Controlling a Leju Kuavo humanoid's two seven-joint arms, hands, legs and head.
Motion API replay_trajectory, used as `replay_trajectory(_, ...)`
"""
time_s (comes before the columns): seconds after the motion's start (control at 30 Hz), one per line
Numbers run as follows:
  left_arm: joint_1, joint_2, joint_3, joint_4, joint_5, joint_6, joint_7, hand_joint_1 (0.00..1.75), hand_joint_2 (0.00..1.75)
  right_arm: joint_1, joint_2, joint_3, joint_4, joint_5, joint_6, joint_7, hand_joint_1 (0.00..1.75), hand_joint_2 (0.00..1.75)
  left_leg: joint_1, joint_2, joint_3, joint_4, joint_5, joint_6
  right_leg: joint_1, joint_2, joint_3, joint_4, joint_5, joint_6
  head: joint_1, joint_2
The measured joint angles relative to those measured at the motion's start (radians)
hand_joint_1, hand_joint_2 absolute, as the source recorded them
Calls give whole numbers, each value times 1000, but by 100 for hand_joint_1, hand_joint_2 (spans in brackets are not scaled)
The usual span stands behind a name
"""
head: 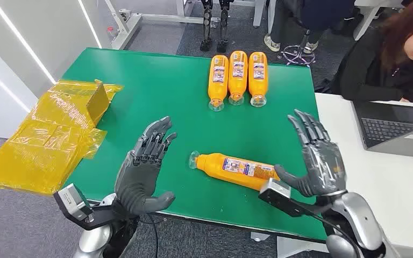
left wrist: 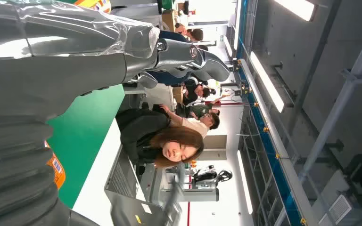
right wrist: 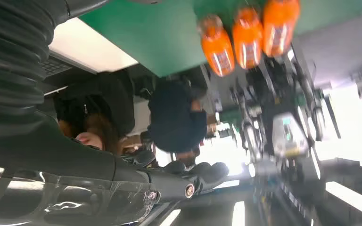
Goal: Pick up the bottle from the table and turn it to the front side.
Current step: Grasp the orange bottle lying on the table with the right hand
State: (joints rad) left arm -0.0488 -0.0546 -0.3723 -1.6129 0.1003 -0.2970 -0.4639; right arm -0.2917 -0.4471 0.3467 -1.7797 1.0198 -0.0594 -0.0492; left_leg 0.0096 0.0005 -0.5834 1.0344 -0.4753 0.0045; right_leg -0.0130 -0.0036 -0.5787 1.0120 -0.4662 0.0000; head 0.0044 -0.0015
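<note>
Head view: bottle (head: 235,169) lies between open hands; wrist views miss it.

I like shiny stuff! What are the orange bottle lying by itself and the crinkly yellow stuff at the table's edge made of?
The lone bottle looks like clear plastic filled with orange drink: see-through cap end, glossy printed label. The yellow sheet looks like thin plastic film, probably cellophane-like wrap: it crinkles and glints. Neither can be told for sure.

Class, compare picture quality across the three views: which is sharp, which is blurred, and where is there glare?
Head view: sharp, evenly lit, lone bottle crisp. Right wrist view: motion-blurred, the three bottles smeared, background washed out. Left wrist view: fairly sharp, with glare off the ceiling lights.
</note>
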Motion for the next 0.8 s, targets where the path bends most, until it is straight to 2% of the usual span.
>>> replay_trajectory(0.13,-1,-5,0,2,-6,-20,1,0,175,-101,-9,64,81,-76,111,13,0,175,0,0,0,0,0,0,0,0,0,1,1,-1,0,0)
replay_trajectory(0.4,0,-17,2,8,-15,-47,8,0,175,-301,-86,190,231,-292,280,-2,0,175,0,-1,-1,0,0,0,0,-1,0,0,1,-1,0,0)
replay_trajectory(0.57,6,-22,13,9,-20,-55,14,0,175,-427,-105,276,316,-388,393,-6,0,175,0,0,-1,0,0,0,0,-1,-1,1,1,-1,0,0)
replay_trajectory(0.8,13,-30,26,9,-29,-72,22,0,175,-584,-106,401,412,-456,464,13,0,175,0,-2,-1,0,1,0,0,-2,-1,1,1,-1,0,0)
